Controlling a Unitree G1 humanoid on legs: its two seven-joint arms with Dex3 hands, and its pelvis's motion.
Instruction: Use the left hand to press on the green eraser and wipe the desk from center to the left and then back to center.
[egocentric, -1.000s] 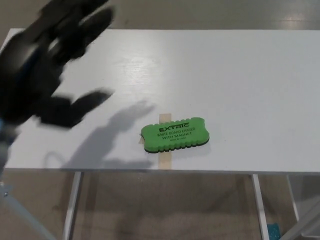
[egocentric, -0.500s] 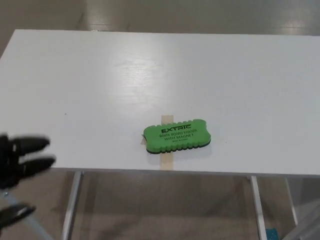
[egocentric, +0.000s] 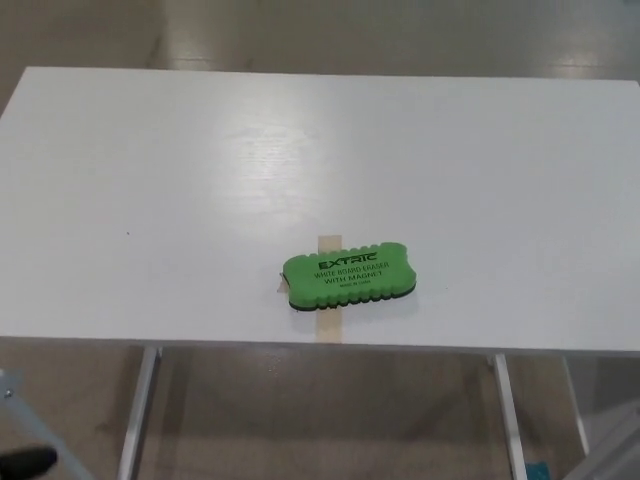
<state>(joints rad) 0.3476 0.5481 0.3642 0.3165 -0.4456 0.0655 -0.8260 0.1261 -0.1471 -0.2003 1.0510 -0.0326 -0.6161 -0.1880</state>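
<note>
The green eraser (egocentric: 348, 277) lies flat on the white desk (egocentric: 180, 170), near the front edge and around the middle of its width. Black print on its top reads as a whiteboard eraser with magnet. It rests across a short strip of tan tape (egocentric: 331, 328) that runs toward the desk's front edge. Nothing touches the eraser. Neither of my hands shows over the desk.
The desk's front edge runs across the lower part of the head view, with its metal legs (egocentric: 137, 410) and the floor below. A dark fingertip of my left hand shows at the bottom left corner.
My left hand, raised over the desk's left side a second ago, dropped past the left front edge and has almost left the picture. The eraser stays on the tape; the camera shifted slightly.
</note>
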